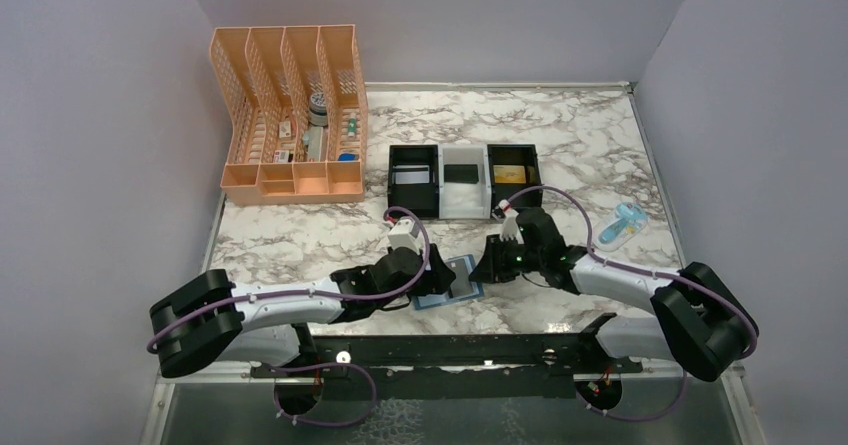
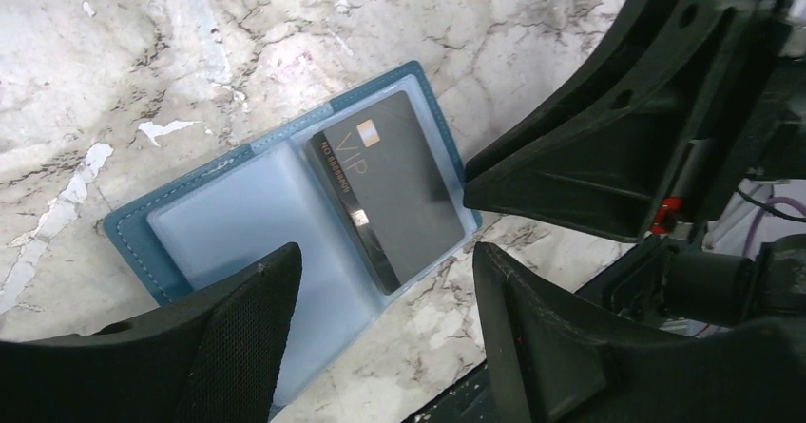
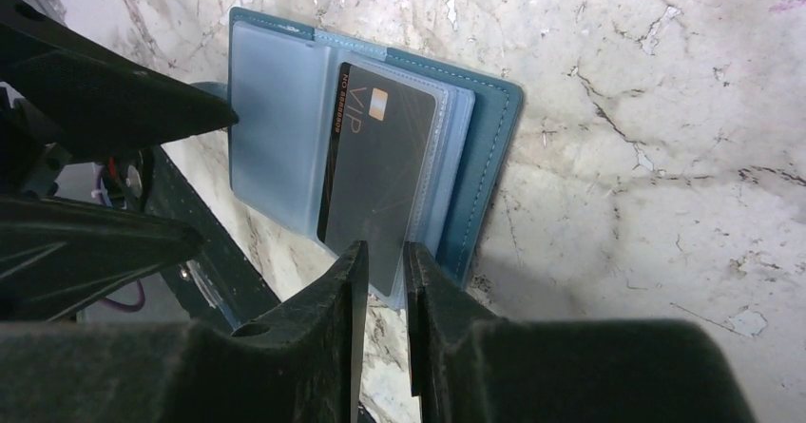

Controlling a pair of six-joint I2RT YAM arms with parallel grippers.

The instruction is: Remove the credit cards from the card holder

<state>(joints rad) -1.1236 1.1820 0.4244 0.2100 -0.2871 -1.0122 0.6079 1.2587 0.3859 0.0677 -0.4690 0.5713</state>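
The card holder (image 1: 462,283) (image 2: 133,228) (image 3: 489,147) is a teal-blue wallet lying open near the table's front edge. A black credit card (image 2: 394,190) (image 3: 375,185) marked VIP sits in its clear pocket. My left gripper (image 1: 440,277) (image 2: 385,261) is open above the wallet's near side, one finger over the empty pocket panel. My right gripper (image 1: 490,263) (image 3: 385,247) has its jaws nearly together, with a thin empty gap, at the pocket's corner by the card's edge. In the black-and-white tray (image 1: 415,205) lie a silver card (image 1: 410,176), a black card (image 1: 461,173) and a gold card (image 1: 509,174).
A peach mesh desk organizer (image 1: 290,115) with small items stands at the back left. A light blue object (image 1: 622,225) lies at the right. A black mounting rail (image 1: 450,350) runs along the table's front edge just in front of the wallet.
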